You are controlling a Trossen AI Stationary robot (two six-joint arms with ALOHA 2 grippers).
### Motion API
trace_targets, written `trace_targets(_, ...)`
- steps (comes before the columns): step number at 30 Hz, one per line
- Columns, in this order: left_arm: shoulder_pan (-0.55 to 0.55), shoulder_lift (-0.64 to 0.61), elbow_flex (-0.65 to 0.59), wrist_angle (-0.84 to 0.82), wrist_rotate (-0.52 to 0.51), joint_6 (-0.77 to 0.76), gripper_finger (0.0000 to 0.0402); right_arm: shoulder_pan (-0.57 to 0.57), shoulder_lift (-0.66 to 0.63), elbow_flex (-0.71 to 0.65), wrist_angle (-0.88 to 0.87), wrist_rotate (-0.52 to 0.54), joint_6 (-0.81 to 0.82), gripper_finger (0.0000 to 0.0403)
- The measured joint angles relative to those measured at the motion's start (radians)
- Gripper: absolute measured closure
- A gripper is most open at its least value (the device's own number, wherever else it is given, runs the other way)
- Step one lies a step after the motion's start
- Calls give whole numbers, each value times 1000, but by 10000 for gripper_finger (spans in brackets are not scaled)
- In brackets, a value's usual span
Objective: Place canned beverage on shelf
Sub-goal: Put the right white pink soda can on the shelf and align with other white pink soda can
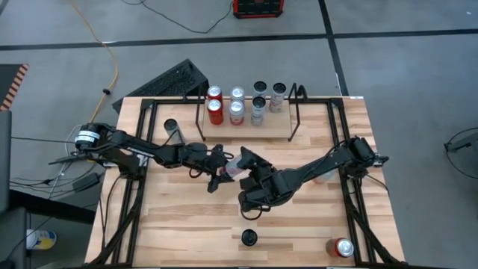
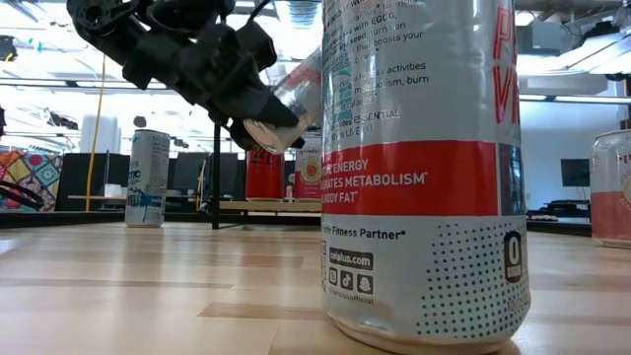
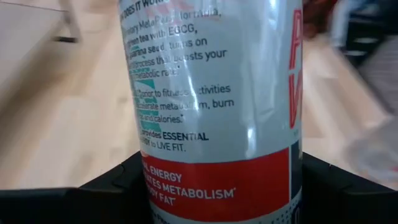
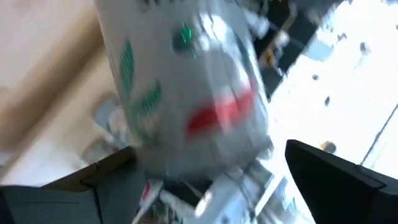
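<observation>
Can mid-handover above tabletop (image 1: pixel 187 224), in front of shelf (image 1: pixel 250 123).
Left hand (image 1: pixel 222 173) pinches grey/red can (image 1: pixel 234 167) w/ fingers on both sides; can tilted, off the wood. Right hand (image 1: pixel 250 166) just beside it on far side from left hand, fingers spread, not gripping. Shelf holds other cans (image 1: pixel 215 110).

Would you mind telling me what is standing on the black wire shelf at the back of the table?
The shelf holds seven upright cans: two red, five silver. Their labels cannot be read from above.

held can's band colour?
Red band on a silver can, in the left claw; clearest in left wrist view.
</observation>
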Motion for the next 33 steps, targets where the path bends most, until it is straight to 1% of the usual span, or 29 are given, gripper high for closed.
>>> trace_targets(2,8,0,0,-20,-53,20,157,7,-11,0,-107,36,146,16)
trace_targets(4,11,0,0,-44,-90,42,157,14,-36,0,-254,6,390,20)
trace_targets(8,9,0,0,-42,-132,89,157,3,-111,0,-596,-196,974,23)
trace_targets(9,6,0,0,-41,-130,101,157,-6,-137,-2,-627,-253,1076,23)
trace_targets(10,3,0,0,-36,-125,115,157,-17,-165,-7,-616,-312,1127,23)
trace_targets(13,-11,0,0,21,-118,162,157,-34,-302,-52,-413,-504,1124,23)
trace_targets(18,-43,0,1,63,-115,252,157,-45,-494,-140,40,-775,984,23)
trace_targets(19,-49,0,1,66,-116,267,157,-53,-529,-156,106,-820,977,23)
trace_targets(22,-68,0,1,77,-131,300,157,-88,-597,-194,217,-924,982,23)
trace_targets(23,-73,0,1,77,-134,308,157,-98,-608,-206,241,-947,983,23)
trace_targets(25,-82,0,1,80,-136,328,157,-111,-604,-221,236,-957,983,23)
trace_targets(28,-87,0,1,89,-136,346,157,-120,-547,-231,276,-968,968,23)
trace_targets(31,-87,0,1,89,-137,348,157,-116,-485,-231,333,-1010,910,23)
trace_targets(33,-87,0,1,87,-138,348,157,-107,-451,-231,345,-1018,881,23)
